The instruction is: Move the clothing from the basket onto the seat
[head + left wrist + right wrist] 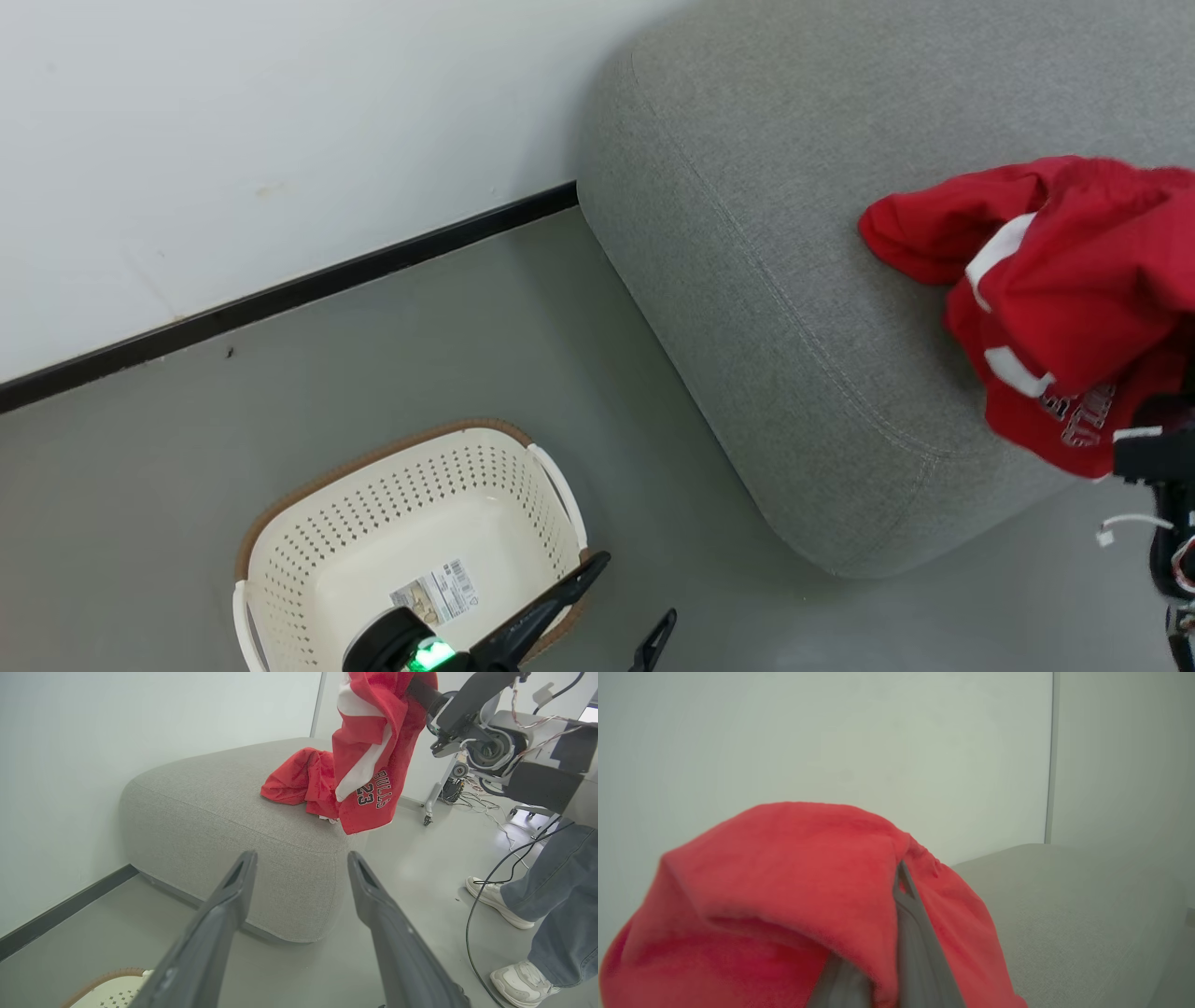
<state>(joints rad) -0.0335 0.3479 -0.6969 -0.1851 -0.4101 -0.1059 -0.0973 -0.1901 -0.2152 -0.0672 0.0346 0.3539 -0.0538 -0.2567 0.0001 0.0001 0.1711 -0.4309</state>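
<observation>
Red clothing [1055,280]: two | basket [373,462]: one | seat [747,187]: one | left end effector [301,856] spread | right end effector [901,877] pinching clothing

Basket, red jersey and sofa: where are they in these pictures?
basket [401,495], head view, perforated far wall.
red jersey [397,742], left wrist view, hanging red fabric.
sofa [747,233], head view, bare grey top.

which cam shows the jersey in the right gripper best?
Left wrist view: the jersey hangs nearly whole, white panel and lettering readable. Head view has it cut off at the picture's right edge, lettering partly visible. Right wrist view gives blurred red fabric up close, draped over the right gripper.
</observation>
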